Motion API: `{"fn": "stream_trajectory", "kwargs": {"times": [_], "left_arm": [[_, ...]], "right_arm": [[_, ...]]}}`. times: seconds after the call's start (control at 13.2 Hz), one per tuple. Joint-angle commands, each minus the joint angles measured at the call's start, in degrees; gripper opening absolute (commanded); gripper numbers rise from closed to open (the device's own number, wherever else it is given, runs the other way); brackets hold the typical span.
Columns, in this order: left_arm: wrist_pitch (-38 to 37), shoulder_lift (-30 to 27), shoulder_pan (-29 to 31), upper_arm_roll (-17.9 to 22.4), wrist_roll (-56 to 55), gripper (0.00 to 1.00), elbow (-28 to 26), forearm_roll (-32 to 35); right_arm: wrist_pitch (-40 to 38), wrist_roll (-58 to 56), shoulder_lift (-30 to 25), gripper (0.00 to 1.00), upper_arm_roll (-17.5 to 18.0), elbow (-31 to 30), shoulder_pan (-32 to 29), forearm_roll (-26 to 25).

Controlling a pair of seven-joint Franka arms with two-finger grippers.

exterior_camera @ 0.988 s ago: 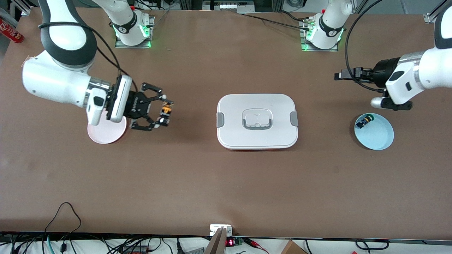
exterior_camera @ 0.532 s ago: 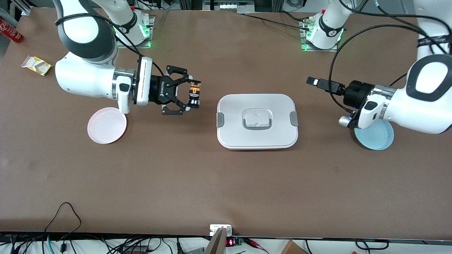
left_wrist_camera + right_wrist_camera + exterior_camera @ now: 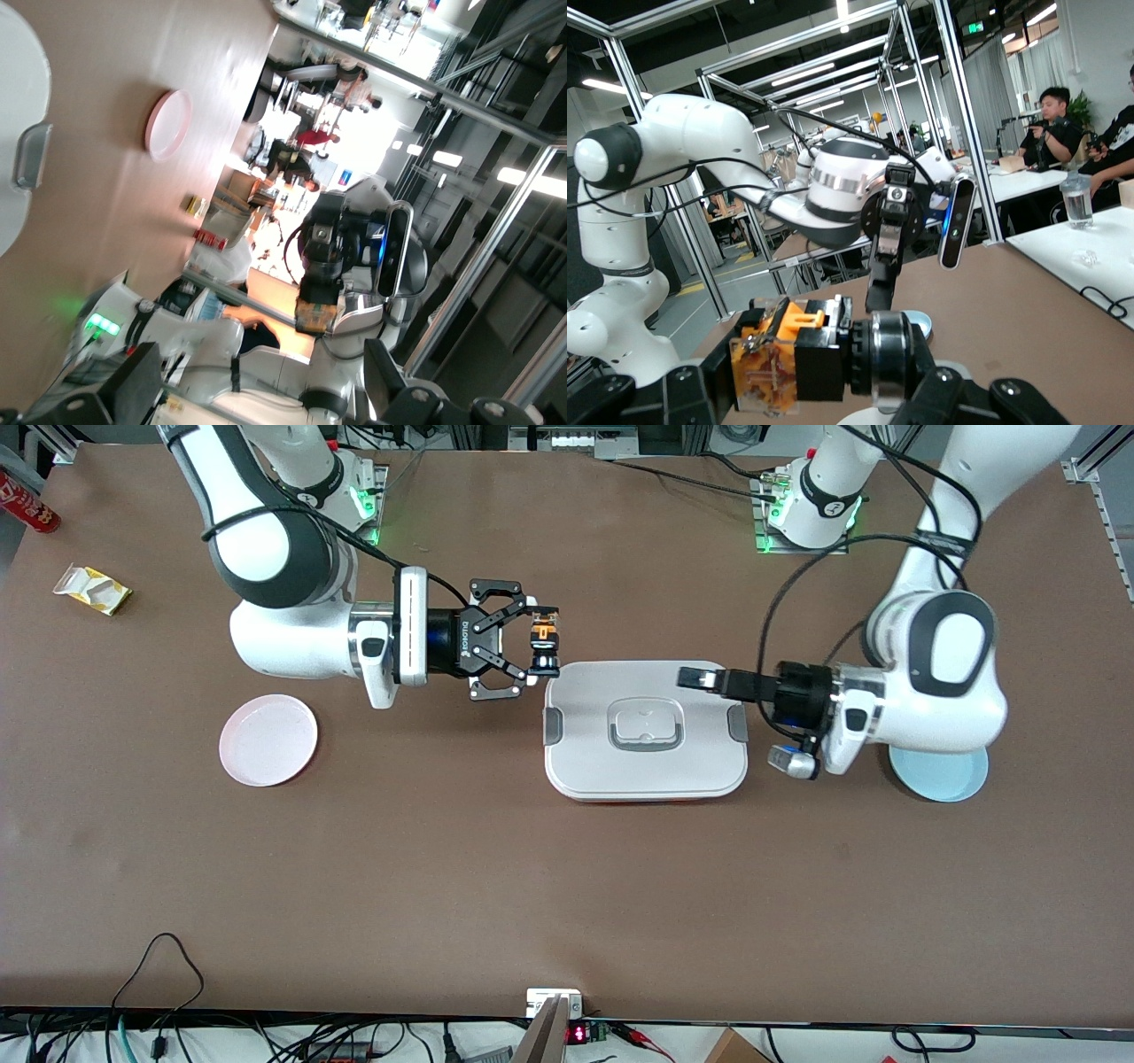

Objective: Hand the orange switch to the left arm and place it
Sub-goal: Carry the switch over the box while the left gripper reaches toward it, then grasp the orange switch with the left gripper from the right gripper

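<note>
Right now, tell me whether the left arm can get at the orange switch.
Probably yes. The right pincer holds the orange switch up beside the box, and the left pincer points at it over the lid with nothing in between.

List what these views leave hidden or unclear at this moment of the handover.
- Left gripper: front view shows it edge-on over the box; finger opening unreadable.
- Blue plate: mostly covered by the left arm; its contents hidden.
- Orange switch in the right gripper: front view too small for detail; right wrist view shows it whole.
</note>
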Motion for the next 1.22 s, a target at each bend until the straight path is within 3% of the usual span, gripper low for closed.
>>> {"fn": "stream_trajectory", "kwargs": {"times": [0.0, 0.23, 0.76, 0.99, 1.14], "left_arm": [[9.1, -8.8, 0.3, -3.7, 5.2, 1.0, -11.6, -9.9], [10.2, -9.9, 0.3, -6.0, 5.4, 1.0, -12.0, -12.0], [10.3, -12.2, 0.0, -8.2, 5.6, 1.0, -12.2, -13.2], [18.4, -12.7, 0.6, -13.3, 5.7, 1.0, -11.7, -13.5], [19.0, -12.4, 0.5, -13.6, 7.6, 0.98, -12.0, -13.5]], "right_arm": [[-0.6, -2.8, 0.4, 0.15, -0.2, 0.5, 0.6, 2.6], [-0.1, -4.0, 1.2, 0.15, -0.2, 1.3, 2.0, 5.6], [0.2, -4.3, 1.5, 0.15, -0.3, 1.5, 3.9, 5.3], [0.2, -4.3, 1.5, 0.15, -0.3, 1.5, 3.9, 5.5], [0.3, -4.2, 1.5, 0.15, -0.3, 1.5, 3.9, 5.5]]}}
